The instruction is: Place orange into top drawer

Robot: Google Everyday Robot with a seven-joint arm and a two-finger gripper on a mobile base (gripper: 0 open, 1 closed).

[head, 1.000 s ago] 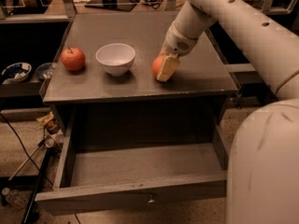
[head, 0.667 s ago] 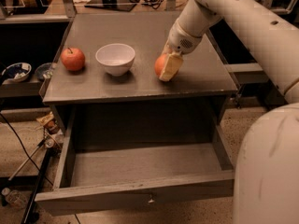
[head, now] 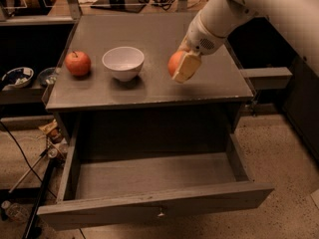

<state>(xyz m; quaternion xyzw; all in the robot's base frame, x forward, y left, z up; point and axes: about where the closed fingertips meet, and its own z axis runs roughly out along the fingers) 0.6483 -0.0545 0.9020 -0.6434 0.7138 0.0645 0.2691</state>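
Camera view: your gripper (head: 179, 66) clamps its jaws on the orange (head: 173, 62) toward the tabletop's (head: 149, 31) front-right corner; early release misses the top drawer (head: 149, 204).

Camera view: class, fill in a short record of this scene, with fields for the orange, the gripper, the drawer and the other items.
orange: right part of the tabletop, in the gripper
gripper: shut on the orange, arm reaching in from the upper right
top drawer: pulled open below the tabletop, knob at front centre
apple: left side of the tabletop
white bowl: upright, between apple and orange
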